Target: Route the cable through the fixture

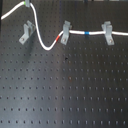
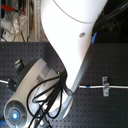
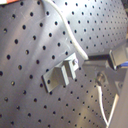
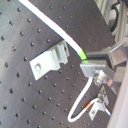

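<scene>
White cable [image 4: 52,29] beside a grey clip [image 4: 49,60] on black perforated board [image 4: 30,105], pinched in jaws.

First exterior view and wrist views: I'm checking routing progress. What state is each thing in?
cable: held, slack loop, not in the fixture.
fixture: empty, cable beside it.
middle clip: cable threaded.
right clip: cable threaded.
gripper: shut on the cable.

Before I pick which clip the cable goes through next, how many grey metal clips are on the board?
3, in the first exterior view: left clip with no cable in it, middle clip by the red band, right clip past the blue band. The arm hides most of the second exterior view.
</scene>
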